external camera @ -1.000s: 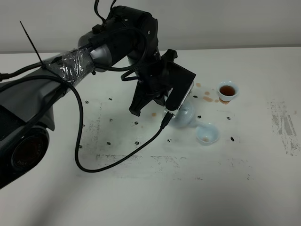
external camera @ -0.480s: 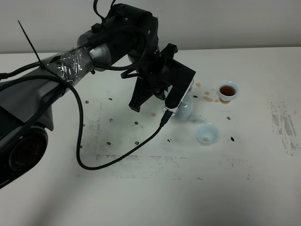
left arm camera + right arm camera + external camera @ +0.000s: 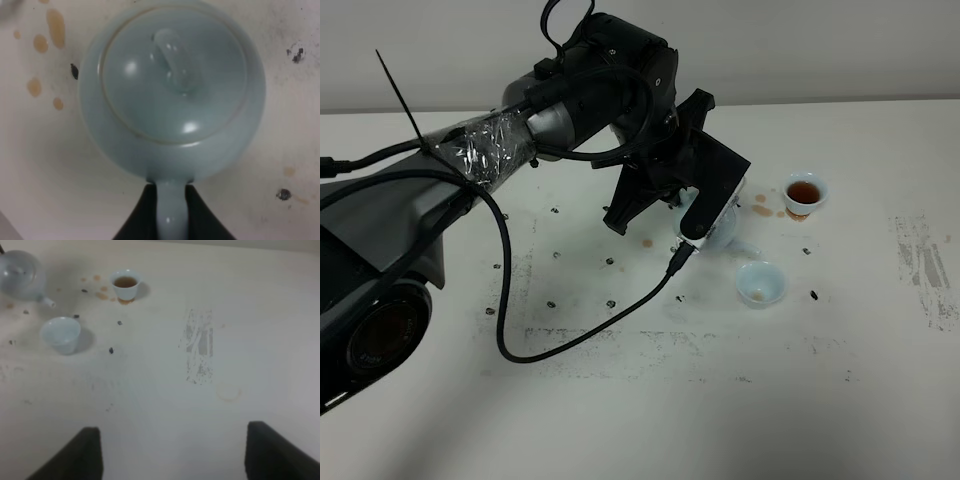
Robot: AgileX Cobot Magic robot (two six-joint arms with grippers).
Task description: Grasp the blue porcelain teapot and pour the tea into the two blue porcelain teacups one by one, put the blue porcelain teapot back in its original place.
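Our left gripper (image 3: 171,212) is clamped on the loop handle (image 3: 171,192) of the blue porcelain teapot (image 3: 172,90), lid on. The pot sits level between the two teacups and the arm, held up well clear of the table (image 3: 620,400). Its long axis runs from the held handle out to the spout (image 3: 747,248). The spout points toward the empty teacup (image 3: 761,283), which stands just beside it and nearer the camera. The filled teacup (image 3: 805,190) stands farther back, ringed by tea drops (image 3: 760,205). We judge that the next pour turns on tipping along that axis, toward the empty cup. Our right gripper (image 3: 172,440) hangs spread wide and empty, well apart from the set, so the left arm is the nearer one.
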